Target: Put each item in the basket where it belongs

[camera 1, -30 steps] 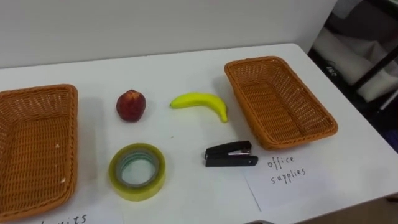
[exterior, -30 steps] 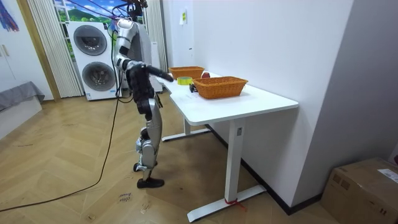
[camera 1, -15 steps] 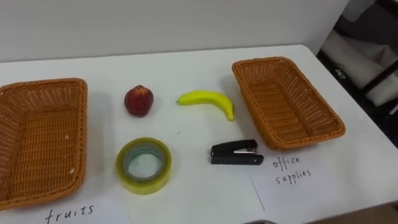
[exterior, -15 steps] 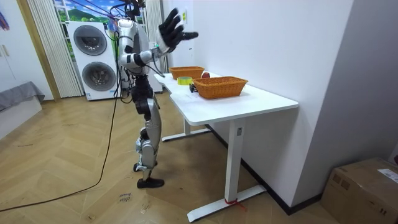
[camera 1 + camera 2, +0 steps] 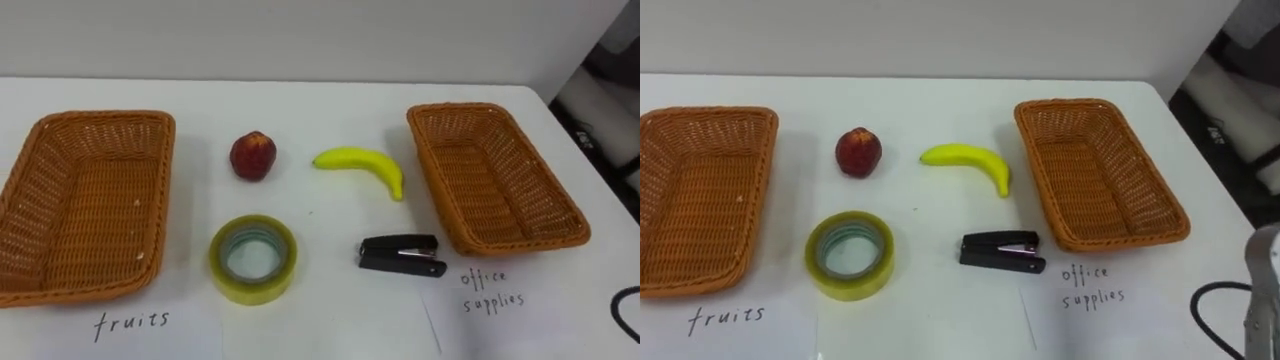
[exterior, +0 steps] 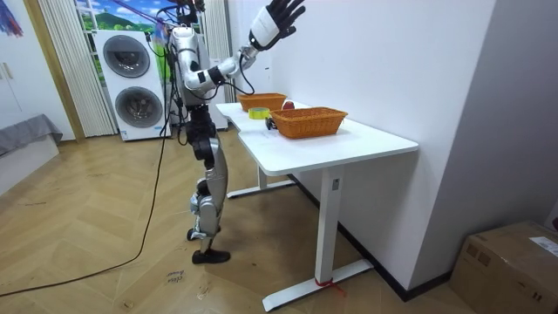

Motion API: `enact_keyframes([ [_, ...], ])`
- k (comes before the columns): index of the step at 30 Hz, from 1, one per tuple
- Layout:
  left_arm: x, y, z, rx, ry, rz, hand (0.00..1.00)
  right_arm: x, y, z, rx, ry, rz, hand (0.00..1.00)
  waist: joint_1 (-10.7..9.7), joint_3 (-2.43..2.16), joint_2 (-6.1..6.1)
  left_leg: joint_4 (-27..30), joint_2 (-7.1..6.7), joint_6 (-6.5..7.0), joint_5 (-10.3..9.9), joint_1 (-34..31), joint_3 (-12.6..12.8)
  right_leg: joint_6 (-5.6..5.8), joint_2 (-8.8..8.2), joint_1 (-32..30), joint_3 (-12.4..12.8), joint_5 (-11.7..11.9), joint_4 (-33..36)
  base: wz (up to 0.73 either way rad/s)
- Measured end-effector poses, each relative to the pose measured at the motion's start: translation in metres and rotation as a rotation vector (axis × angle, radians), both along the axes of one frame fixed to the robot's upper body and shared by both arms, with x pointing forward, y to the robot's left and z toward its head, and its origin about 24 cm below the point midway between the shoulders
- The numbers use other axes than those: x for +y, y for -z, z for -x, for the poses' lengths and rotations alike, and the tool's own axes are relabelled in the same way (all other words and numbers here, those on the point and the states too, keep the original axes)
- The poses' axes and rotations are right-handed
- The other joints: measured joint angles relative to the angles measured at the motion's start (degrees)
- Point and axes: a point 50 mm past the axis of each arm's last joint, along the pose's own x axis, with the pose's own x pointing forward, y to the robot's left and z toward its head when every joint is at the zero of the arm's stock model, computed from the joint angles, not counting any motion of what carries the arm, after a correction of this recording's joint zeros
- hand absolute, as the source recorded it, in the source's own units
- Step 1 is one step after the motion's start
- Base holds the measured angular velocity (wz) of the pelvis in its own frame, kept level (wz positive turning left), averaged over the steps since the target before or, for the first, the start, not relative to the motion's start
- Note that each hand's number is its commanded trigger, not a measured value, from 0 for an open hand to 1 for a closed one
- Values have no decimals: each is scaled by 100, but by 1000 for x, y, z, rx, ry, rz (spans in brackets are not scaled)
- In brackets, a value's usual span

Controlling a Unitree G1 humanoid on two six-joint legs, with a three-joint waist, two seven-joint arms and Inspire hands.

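Raised to about the height of the robot's head, the right robot hand (image 6: 279, 16) had its fingers spread wide and held nothing; half a second before, it had been lower, below head height. The robot stood at the long side of the white surface (image 5: 320, 100). Four loose things lay there, well apart: one peach (image 5: 253, 155), one banana (image 5: 365, 165), one tape roll (image 5: 253, 292) and one black stapler (image 5: 400, 256). Two wicker baskets flanked them, the left basket (image 5: 100, 118) and the right basket (image 5: 470, 108). Two handwritten paper labels lay in front, the fruits label (image 5: 130, 322) and the office supplies label (image 5: 490, 290), both cut off by the picture's lower edge. The things kept their places while the head camera shifted.
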Motion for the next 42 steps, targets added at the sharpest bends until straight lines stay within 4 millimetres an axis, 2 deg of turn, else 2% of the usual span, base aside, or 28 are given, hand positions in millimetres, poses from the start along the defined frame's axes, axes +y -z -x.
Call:
enact_keyframes([
  [5, 2, 0, -1, 10, 13, 21, 0, 20, -8, -14, 68, -60, 212, 0, 99, -17, 22, 16, -4, -1, 2, 3, -59, 0, -8, 8, -30, 0, 0, 3],
  [9, 4, -1, -1, 17, 28, 31, 0, 37, -6, -22, 139, -137, 344, 0, 134, -13, 30, 19, -7, -6, 12, 70, -114, -2, -17, 117, -89, 1, -8, 7],
  [11, 3, -1, -1, 17, 32, 43, 0, 44, -6, -26, 156, -176, 383, 0, 157, 1, 47, 27, -9, -6, 12, 70, -128, -2, -24, 127, -115, 2, -9, 6],
  [14, 3, -1, -3, 27, 69, 48, 0, 59, -5, -34, 193, -251, 441, 0, 184, -5, 25, 45, -17, -3, 22, 70, -204, -2, -38, 168, -180, 2, -7, 10],
  [17, 2, 0, -10, 24, 95, 52, 0, 74, 1, -38, 225, -342, 472, 0, 311, -12, 14, 52, -17, -4, 36, 71, -222, -4, -43, 186, -189, 2, -12, 5],
  [21, 1, 1, -9, 44, 108, 55, 0, 89, 9, -42, 268, -435, 504, 0, 414, -16, 7, 54, -32, 1, 45, 62, -248, -5, -50, 210, -211, 3, -59, 4],
  [24, 1, 1, -7, 50, 112, 60, 0, 92, 12, -43, 303, -474, 519, 0, 410, -26, -8, 53, -46, 4, 47, 50, -294, -5, -63, 205, -271, 2, -94, 11],
  [26, 2, 0, -13, 40, 128, 58, 0, 93, 14, -45, 343, -509, 538, 0, 392, -52, -47, 84, -62, 11, 56, -3, -370, -2, -82, 193, -365, 2, -104, 17],
  [29, 2, -1, -20, 23, 143, 64, 0, 97, 17, -46, 399, -544, 621, 0, 408, -58, -58, 88, -60, 11, 56, -4, -389, -2, -79, 217, -350, 4, -96, 4],
  [34, 3, -1, -28, 14, 155, 87, 0, 106, 28, -48, 504, -640, 686, 0, 406, -47, -64, 78, -56, 11, 56, 3, -416, -1, -74, 248, -342, 7, -101, 0],
  [42, 8, -4, -39, 9, 211, 79, 0, 105, 49, -53, 696, -764, 725, 0, 424, -42, -73, 86, -63, 11, 56, -15, -415, 0, -81, 237, -347, 7, -94, 0],
])
